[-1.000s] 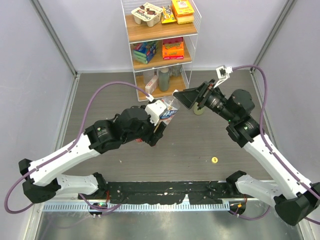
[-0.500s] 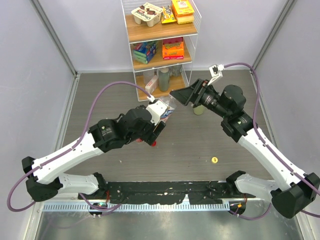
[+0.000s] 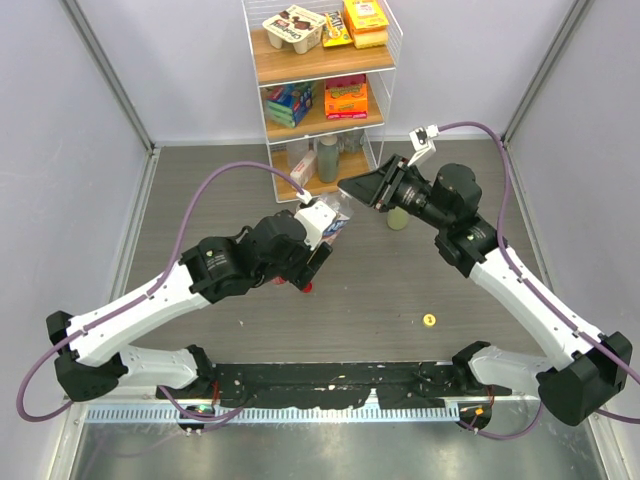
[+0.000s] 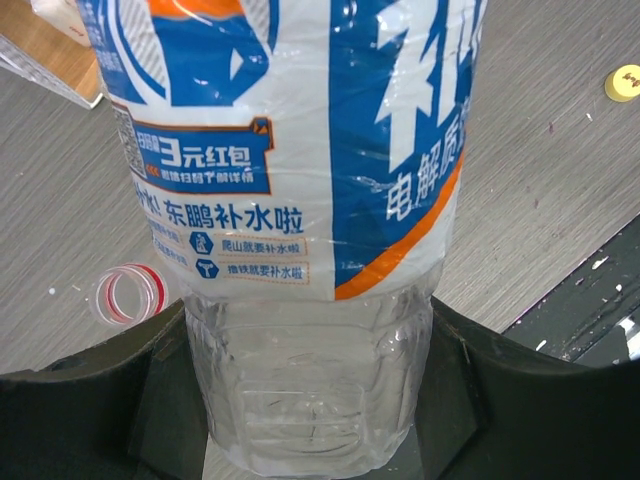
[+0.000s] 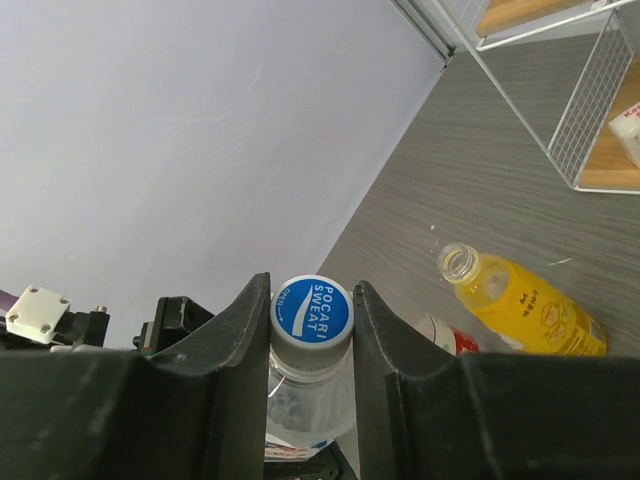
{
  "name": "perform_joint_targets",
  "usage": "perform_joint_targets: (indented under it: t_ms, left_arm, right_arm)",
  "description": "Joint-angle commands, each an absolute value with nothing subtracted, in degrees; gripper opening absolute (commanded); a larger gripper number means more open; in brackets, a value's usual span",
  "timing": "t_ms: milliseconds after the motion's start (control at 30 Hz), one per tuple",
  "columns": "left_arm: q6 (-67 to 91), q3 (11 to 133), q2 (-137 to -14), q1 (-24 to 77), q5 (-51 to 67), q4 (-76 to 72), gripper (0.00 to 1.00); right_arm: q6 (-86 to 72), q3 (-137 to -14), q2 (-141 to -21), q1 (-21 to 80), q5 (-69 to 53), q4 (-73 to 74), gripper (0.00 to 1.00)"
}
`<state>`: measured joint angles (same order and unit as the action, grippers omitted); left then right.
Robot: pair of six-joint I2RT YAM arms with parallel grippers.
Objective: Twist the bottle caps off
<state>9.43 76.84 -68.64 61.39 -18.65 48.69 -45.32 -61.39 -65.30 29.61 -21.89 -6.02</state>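
My left gripper (image 3: 325,230) (image 4: 310,405) is shut on the lower body of a clear bottle (image 3: 338,214) (image 4: 300,150) with a blue-white label, held tilted above the table. My right gripper (image 3: 347,189) (image 5: 312,298) is shut on that bottle's white cap (image 5: 311,310), which has a blue printed top. The cap sits tight between both fingers. A yellow-orange juice bottle (image 5: 520,300) stands uncapped on the table, with a red-label bottle (image 5: 448,336) partly hidden beside it. A loose yellow cap (image 3: 429,320) (image 4: 625,82) lies on the table to the right.
A wire rack (image 3: 322,90) of boxed goods stands at the back centre. A pale green bottle (image 3: 398,218) stands just under my right arm. A small red-edged ring (image 4: 125,293) (image 3: 307,287) lies under the left arm. Grey walls close both sides.
My right gripper has moved left onto the bottle's top and shut on the cap. The left arm has shifted slightly with the bottle still held.
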Motion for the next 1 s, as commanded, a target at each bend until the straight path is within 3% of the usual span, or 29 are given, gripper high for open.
perform_joint_targets:
  t_ms: [0, 33, 167, 600, 967]
  left_arm:
    - [8.53, 79.19, -68.64, 61.35, -20.3, 48.07, 0.0]
    - [8.53, 79.19, -68.56, 61.26, -20.3, 48.16, 0.0]
    - [8.7, 79.19, -68.64, 61.43, -20.3, 48.25, 0.0]
    - [9.4, 77.52, -64.96, 61.43, -11.35, 45.09, 0.0]
    - [9.32, 73.13, -57.84, 61.43, 15.44, 36.04, 0.0]
  right_arm:
    - [-45.61, -63.72, -64.25, 29.71, -23.11, -8.53, 0.21]
    - [-45.53, -63.55, -64.07, 29.71, -23.2, -8.61, 0.14]
    - [-45.44, -62.32, -62.85, 29.71, -23.82, -10.37, 0.02]
    - [-44.82, -57.22, -57.84, 29.71, -28.47, -19.42, 0.01]
    - [-45.96, -54.4, -53.62, 29.71, -37.52, -31.28, 0.01]
